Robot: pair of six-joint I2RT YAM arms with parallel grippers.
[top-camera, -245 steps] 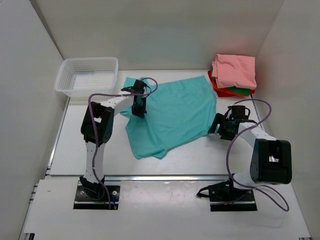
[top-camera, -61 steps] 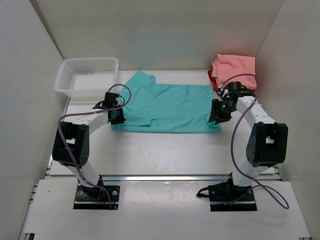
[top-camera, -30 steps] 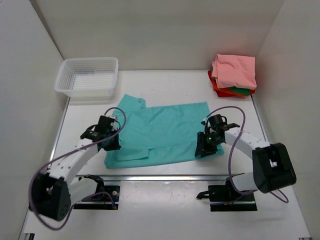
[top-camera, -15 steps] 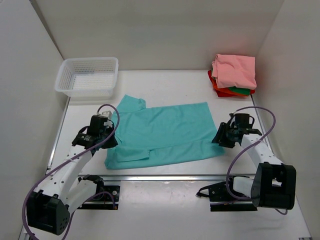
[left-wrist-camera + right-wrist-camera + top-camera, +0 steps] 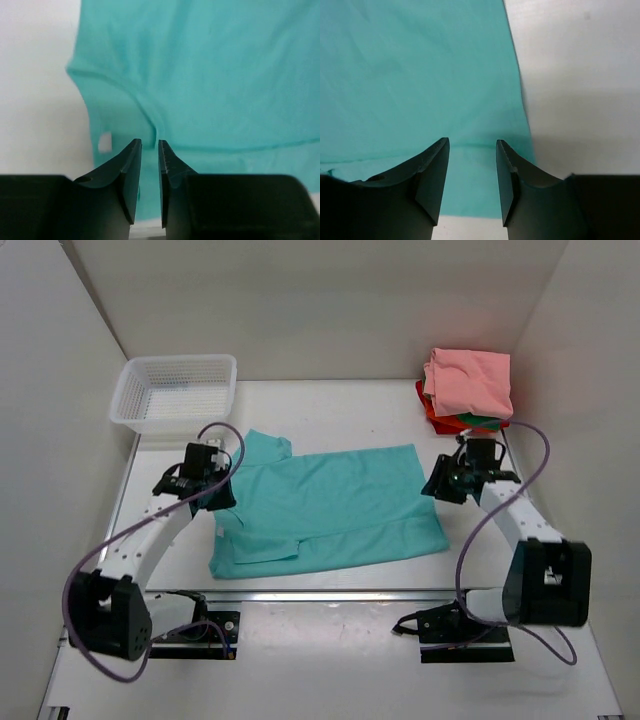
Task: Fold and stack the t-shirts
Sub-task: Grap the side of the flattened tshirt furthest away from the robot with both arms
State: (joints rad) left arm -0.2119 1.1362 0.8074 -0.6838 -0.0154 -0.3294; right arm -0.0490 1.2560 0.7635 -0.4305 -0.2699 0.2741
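Observation:
The teal t-shirt [image 5: 325, 505] lies flat across the middle of the table, its lower part folded over, one sleeve pointing to the back left. My left gripper [image 5: 216, 496] hovers over its left edge near the sleeve. In the left wrist view the left gripper [image 5: 150, 142] has its jaws a narrow gap apart with nothing between them, above the teal cloth [image 5: 210, 75] and its white label [image 5: 104, 142]. My right gripper [image 5: 441, 486] is open and empty over the shirt's right edge. In the right wrist view the right gripper [image 5: 472, 141] shows the teal cloth [image 5: 410, 70] below.
A stack of folded shirts sits at the back right: salmon pink [image 5: 470, 380] on top, green [image 5: 482, 422] and red-orange [image 5: 436, 416] beneath. A white mesh basket [image 5: 175, 390] stands at the back left. Bare white table [image 5: 580, 75] shows right of the shirt.
Both grippers dragged the teal shirt from the back to the front of the table, let go of it and moved back along its side edges. The shirt now lies still.

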